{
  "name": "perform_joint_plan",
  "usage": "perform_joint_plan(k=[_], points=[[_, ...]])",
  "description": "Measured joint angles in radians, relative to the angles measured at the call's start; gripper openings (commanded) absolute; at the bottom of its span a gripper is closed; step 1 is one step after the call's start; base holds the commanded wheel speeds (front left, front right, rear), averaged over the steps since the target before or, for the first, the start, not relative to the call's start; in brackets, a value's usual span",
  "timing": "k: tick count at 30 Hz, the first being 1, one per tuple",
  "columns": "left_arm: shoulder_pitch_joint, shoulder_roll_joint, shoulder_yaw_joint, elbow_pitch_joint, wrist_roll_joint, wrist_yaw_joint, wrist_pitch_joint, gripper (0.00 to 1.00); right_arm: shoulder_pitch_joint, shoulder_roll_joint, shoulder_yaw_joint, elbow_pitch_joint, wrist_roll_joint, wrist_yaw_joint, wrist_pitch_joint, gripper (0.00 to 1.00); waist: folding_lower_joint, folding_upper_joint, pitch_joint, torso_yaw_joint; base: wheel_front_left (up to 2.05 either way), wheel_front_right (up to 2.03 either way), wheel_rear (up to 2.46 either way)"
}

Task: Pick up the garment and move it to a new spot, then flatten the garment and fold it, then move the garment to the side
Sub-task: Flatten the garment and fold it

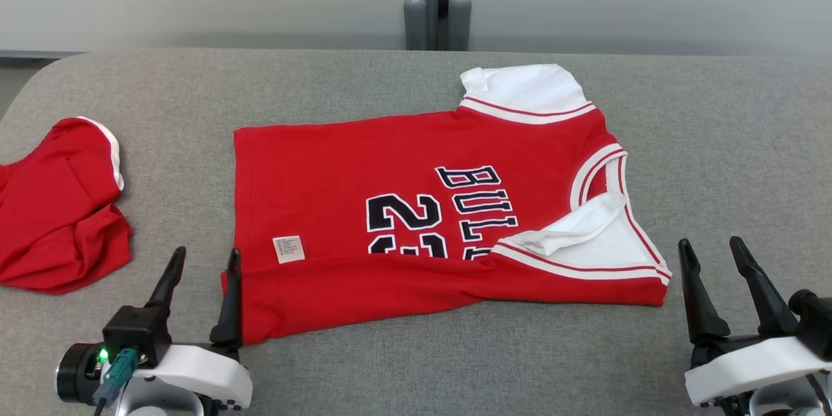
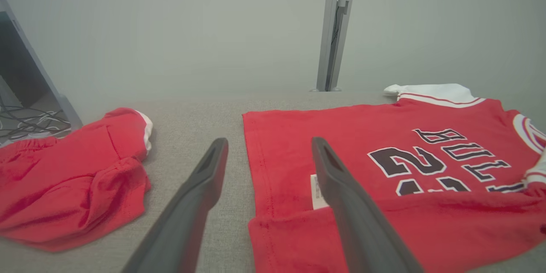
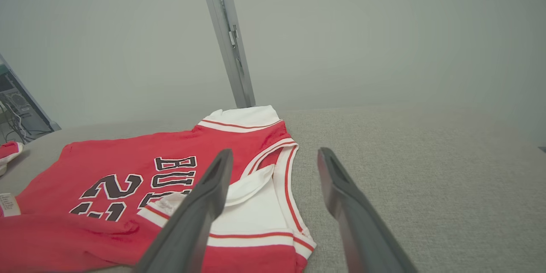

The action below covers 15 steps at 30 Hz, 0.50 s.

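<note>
A red jersey, the garment (image 1: 364, 169), lies spread on the grey padded table with its near long edge folded over the black number and lettering; one white sleeve with red stripes points to the back, the other is folded in. My left gripper (image 1: 205, 259) stands open at the garment's near left corner, one finger over the hem. In the left wrist view the garment (image 2: 362, 136) lies under the right finger, and the left gripper (image 2: 269, 145) holds nothing. My right gripper (image 1: 710, 248) is open just right of the garment's near right corner, apart from it. The right wrist view shows the garment (image 3: 170, 149) left of the open right gripper (image 3: 275, 155).
A second red garment (image 1: 58, 205) lies crumpled at the table's left edge, also seen as the crumpled red garment (image 2: 72, 170) in the left wrist view. A grey post (image 1: 437, 0) stands behind the table (image 1: 715, 143). Bare grey surface stretches right of the jersey.
</note>
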Motion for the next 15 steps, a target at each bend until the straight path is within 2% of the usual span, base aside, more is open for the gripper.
perform_joint_plan(k=[7,15], points=[[-0.008,-0.008,-0.040,0.036,0.000,-0.009,0.043,1.00,-0.033,-0.025,0.011,0.071,-0.006,0.000,0.028,1.00,0.0000,0.0000,0.039,0.008,0.00,0.00,0.00],[-0.041,-0.034,-0.059,0.138,-0.034,-0.053,0.062,1.00,-0.091,-0.040,0.027,0.193,0.004,0.000,0.039,1.00,0.0000,0.0000,0.101,0.022,0.00,0.00,0.00]])
